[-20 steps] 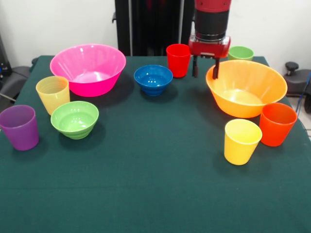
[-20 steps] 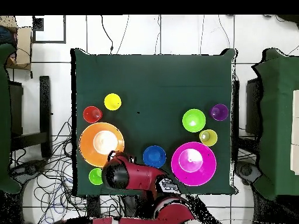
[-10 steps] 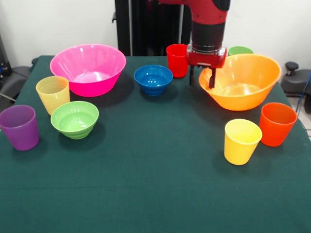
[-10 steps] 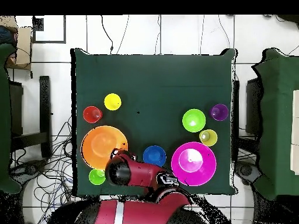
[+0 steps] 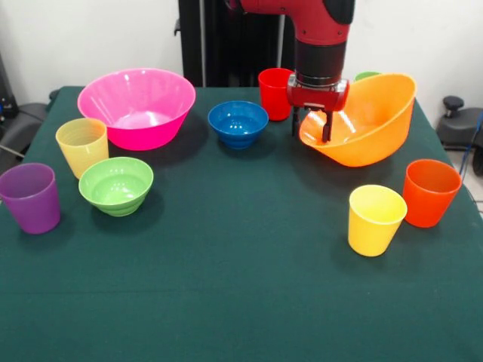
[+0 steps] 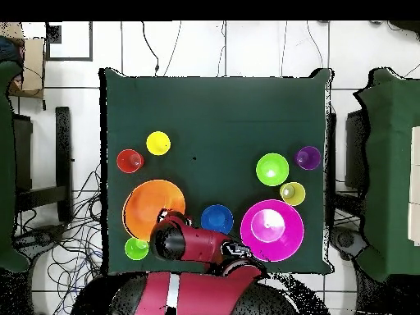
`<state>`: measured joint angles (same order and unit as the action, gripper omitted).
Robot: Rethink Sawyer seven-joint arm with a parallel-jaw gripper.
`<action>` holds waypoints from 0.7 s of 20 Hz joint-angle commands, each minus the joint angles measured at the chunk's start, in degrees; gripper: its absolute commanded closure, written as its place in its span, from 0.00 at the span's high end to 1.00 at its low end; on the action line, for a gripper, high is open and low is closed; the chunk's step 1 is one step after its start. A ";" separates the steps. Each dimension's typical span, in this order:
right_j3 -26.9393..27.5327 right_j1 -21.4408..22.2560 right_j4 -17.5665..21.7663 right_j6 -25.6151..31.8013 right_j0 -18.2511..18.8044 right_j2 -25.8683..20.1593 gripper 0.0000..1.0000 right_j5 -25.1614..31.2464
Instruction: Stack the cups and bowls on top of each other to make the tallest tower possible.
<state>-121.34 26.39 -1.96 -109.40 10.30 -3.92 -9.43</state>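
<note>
One orange bowl tilted, rim caught on open gripper, mouth facing left.

Front view: low, close, looking across the green table toward the arm, slightly downward. Overhead view: high, straight down, taking in the whole table plus surrounding floor. Both share the tabletop, turned half round; orange bowl sits right in front, left overhead.

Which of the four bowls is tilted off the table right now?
The large orange plastic bowl, caught at its rim on the open gripper; the pink, blue and light green bowls sit flat.
</note>
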 commanded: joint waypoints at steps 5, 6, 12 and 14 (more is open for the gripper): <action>4.20 0.44 0.58 -8.40 -0.05 -4.97 1.00 -0.21; 4.06 0.80 0.49 -8.41 -0.18 -4.92 1.00 0.01; 3.81 2.21 0.71 -7.93 -0.04 -5.32 1.00 1.12; 3.92 2.17 1.08 -7.72 0.38 -5.84 1.00 1.11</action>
<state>-121.36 27.98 -1.94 -109.40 10.27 -4.35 -9.42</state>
